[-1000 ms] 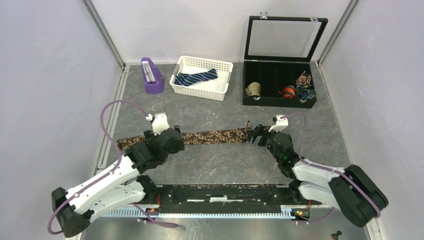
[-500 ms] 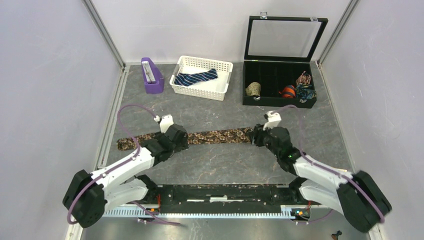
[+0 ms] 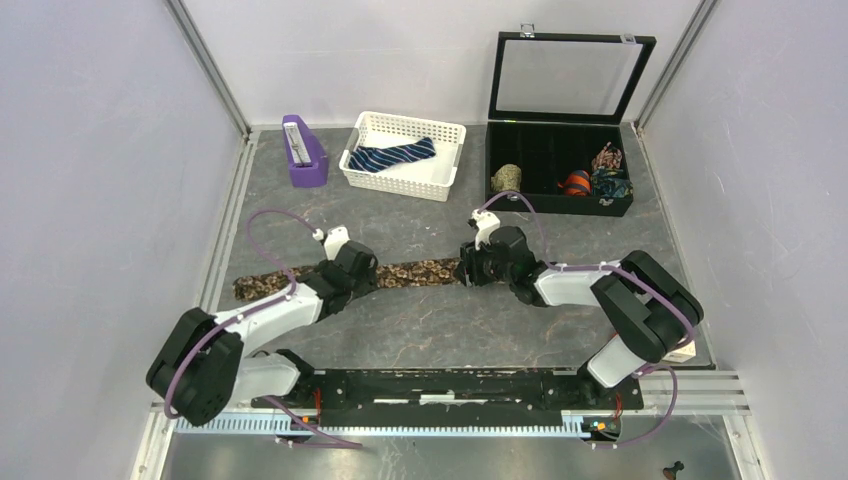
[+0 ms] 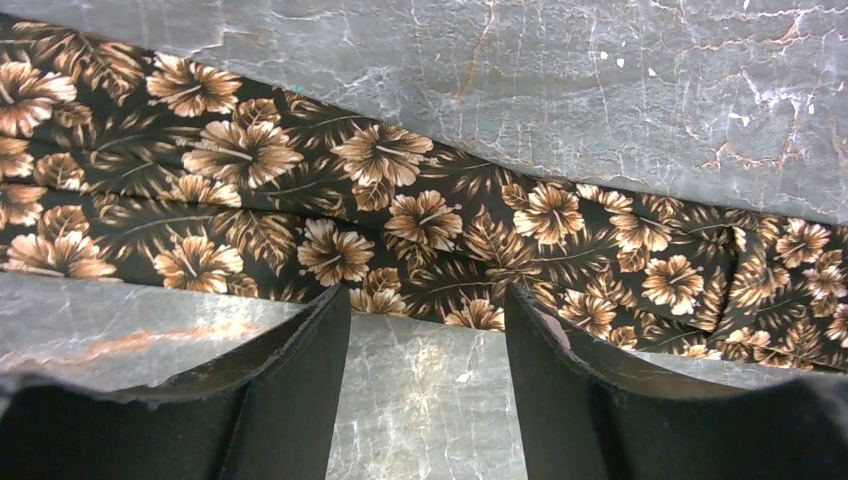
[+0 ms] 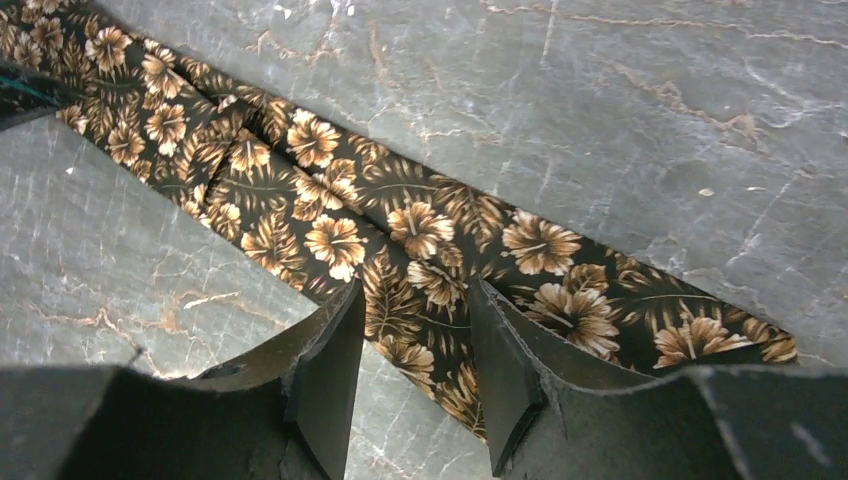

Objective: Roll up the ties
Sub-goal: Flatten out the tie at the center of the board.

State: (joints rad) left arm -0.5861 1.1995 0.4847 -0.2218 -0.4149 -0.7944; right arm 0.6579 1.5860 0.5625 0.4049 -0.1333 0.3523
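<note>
The brown-and-tan print tie lies flat across the table, left to right. My left gripper is open at its middle; in the left wrist view the fingertips rest at the near edge of the tie, with bare table between them. My right gripper is open at the tie's right end; in the right wrist view the jaws straddle the near edge of the tie, not closed on it. The navy striped tie lies in the white basket.
An open black compartment box at the back right holds several rolled ties. A purple holder stands at the back left. Metal frame rails run along the left side and the back corners.
My right gripper has moved left along the brown tie, whose right end now lies under the gripper and arm. My left gripper shifted slightly right, onto the tie's middle.
</note>
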